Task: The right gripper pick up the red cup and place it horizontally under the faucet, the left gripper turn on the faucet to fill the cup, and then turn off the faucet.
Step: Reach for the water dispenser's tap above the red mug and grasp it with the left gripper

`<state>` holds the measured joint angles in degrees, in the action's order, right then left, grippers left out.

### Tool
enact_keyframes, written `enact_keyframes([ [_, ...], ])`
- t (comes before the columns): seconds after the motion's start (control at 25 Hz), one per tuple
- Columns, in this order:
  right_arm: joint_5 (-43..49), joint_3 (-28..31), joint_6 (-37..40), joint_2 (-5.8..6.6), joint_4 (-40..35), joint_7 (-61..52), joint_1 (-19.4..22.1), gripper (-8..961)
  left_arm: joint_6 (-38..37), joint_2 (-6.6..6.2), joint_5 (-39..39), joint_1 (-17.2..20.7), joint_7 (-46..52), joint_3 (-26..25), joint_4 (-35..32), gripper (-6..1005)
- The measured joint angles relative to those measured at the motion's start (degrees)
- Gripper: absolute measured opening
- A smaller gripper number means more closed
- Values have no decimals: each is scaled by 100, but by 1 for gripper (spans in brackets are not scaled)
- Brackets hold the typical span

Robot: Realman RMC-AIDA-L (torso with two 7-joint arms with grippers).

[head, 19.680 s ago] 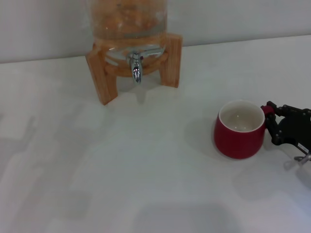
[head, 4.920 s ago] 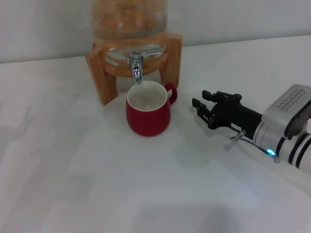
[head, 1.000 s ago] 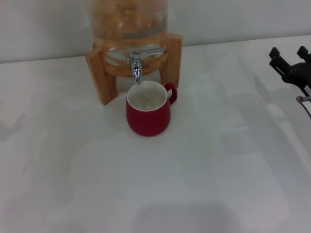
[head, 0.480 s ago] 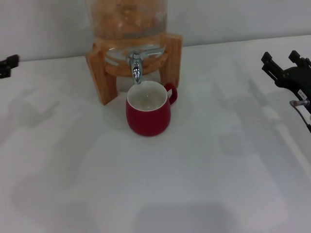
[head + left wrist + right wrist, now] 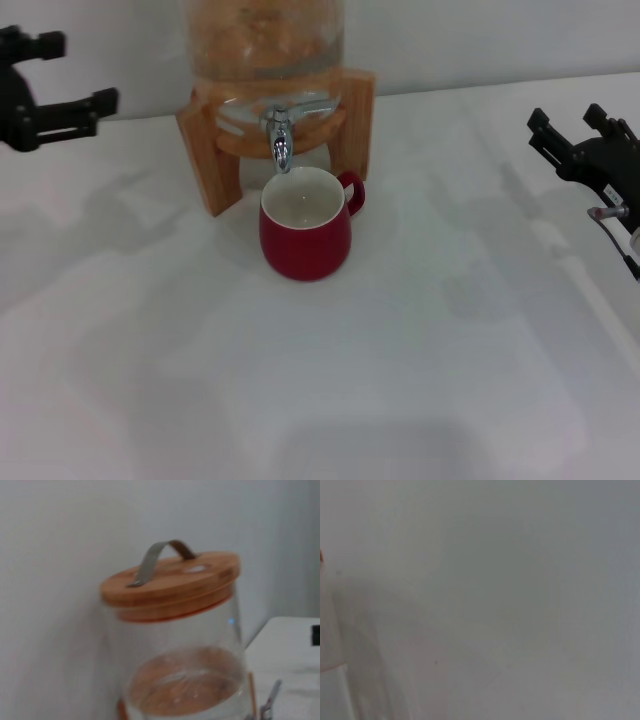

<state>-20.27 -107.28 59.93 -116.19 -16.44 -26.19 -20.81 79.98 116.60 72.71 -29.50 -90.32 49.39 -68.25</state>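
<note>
The red cup (image 5: 304,225) stands upright on the white table, its white inside empty, handle to the right. It sits right below the chrome faucet (image 5: 279,140), whose spout points down over the cup's rim. My left gripper (image 5: 78,70) is open and empty at the far left, level with the jar and well apart from the faucet. My right gripper (image 5: 566,118) is open and empty at the right edge, far from the cup. The left wrist view shows the jar's wooden lid (image 5: 172,577) and the faucet's lever (image 5: 270,704).
The glass jar (image 5: 265,40) rests on a wooden stand (image 5: 207,150) against the back wall. The white table (image 5: 330,380) stretches out in front of the cup. The right wrist view shows only a plain pale surface.
My left gripper has come in from the left edge toward the jar. My right gripper has shifted slightly left. The cup has moved from the right to under the faucet.
</note>
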Motion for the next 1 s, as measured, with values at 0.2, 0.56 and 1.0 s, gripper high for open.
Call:
enact_keyframes([
  [0.2, 1, -35, 1, 0, 0, 0, -16, 838, 109, 110, 10, -156, -2, 141, 52, 846],
  [0.56, 6, -82, 9, 16, 0, -2, 6, 838, 136, 212, -122, -276, 540, 696, -16, 846],
  [1.0, 5, -114, 10, 26, 45, -28, 49, 839, 722, 132, -1056, -474, 1697, 737, -507, 846],
])
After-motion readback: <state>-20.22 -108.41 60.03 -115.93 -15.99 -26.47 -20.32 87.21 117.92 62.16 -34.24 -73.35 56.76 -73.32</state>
